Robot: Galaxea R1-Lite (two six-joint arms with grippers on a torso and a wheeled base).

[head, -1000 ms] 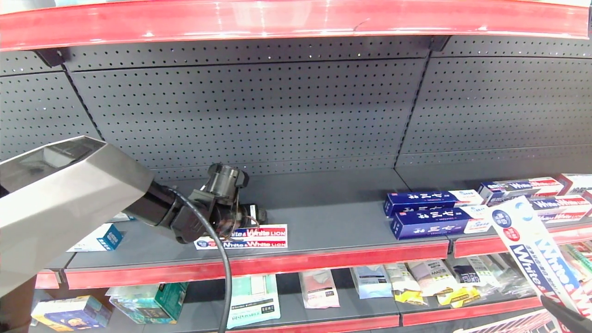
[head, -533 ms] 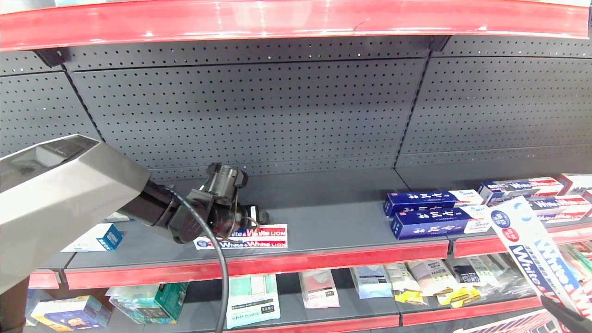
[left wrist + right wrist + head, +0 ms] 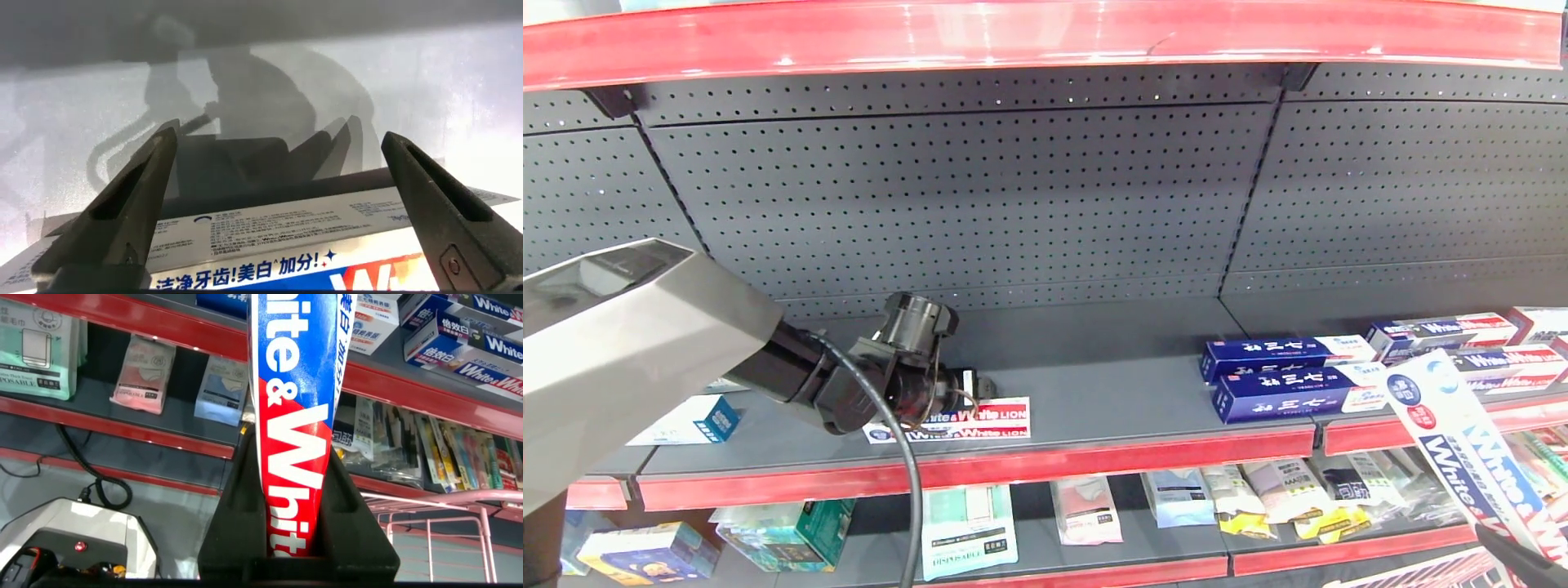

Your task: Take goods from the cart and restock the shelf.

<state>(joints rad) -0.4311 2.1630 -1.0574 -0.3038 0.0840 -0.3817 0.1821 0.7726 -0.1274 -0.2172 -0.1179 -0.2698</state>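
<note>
- A white toothpaste box (image 3: 980, 418) lies flat at the front of the grey shelf (image 3: 1111, 392), directly beneath the left gripper (image 3: 279, 135).
- The left gripper is spread wide, one finger on either side of that box, gripping nothing.
- The right gripper (image 3: 290, 449) clamps a second toothpaste box (image 3: 290, 376).
</note>
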